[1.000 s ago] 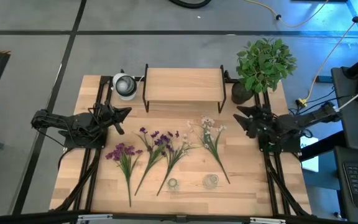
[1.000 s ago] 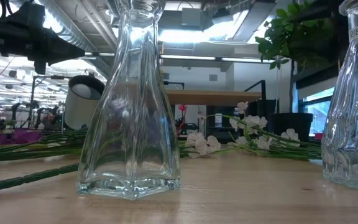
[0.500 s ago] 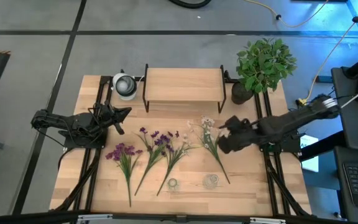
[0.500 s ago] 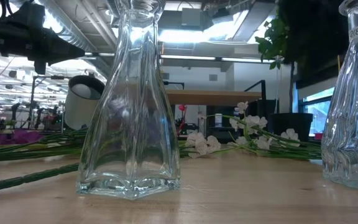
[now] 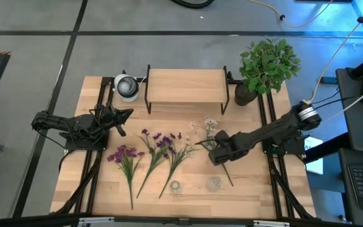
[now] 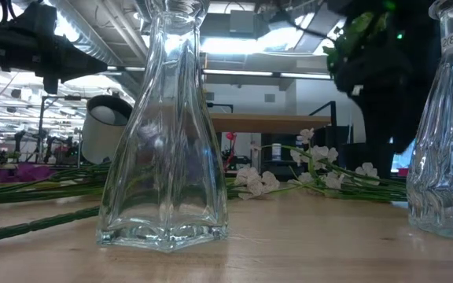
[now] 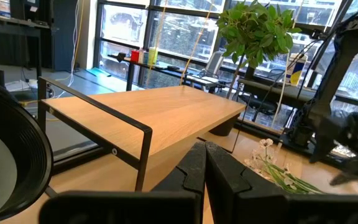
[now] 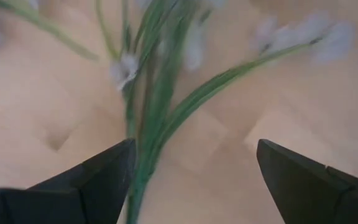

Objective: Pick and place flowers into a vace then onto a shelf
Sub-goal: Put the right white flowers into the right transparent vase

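Three purple-blossomed flowers (image 5: 155, 148) and one white-blossomed spray (image 5: 215, 133) lie flat on the table. My right gripper (image 5: 208, 147) is open over the white spray's stalks, pointing down. In the right wrist view (image 8: 194, 177) the green stalks (image 8: 151, 118) run between its two fingers, closer to one of them. My left gripper (image 5: 123, 117) is shut and empty near the shelf's left legs. The shelf (image 5: 186, 87) stands at the table's far side. Two clear glass vases (image 5: 174, 186) (image 5: 214, 183) stand upright near the front edge.
A bushy potted plant (image 5: 268, 63) stands at the far right corner, beside the shelf. A round white and black object (image 5: 126, 86) sits left of the shelf. In the low view the vases (image 6: 163, 134) (image 6: 451, 134) stand close in front of the flowers.
My right gripper has gone from the table's right edge toward the left and down, reaching out over the white spray's stalks. The flowers and vases have stayed where they were.
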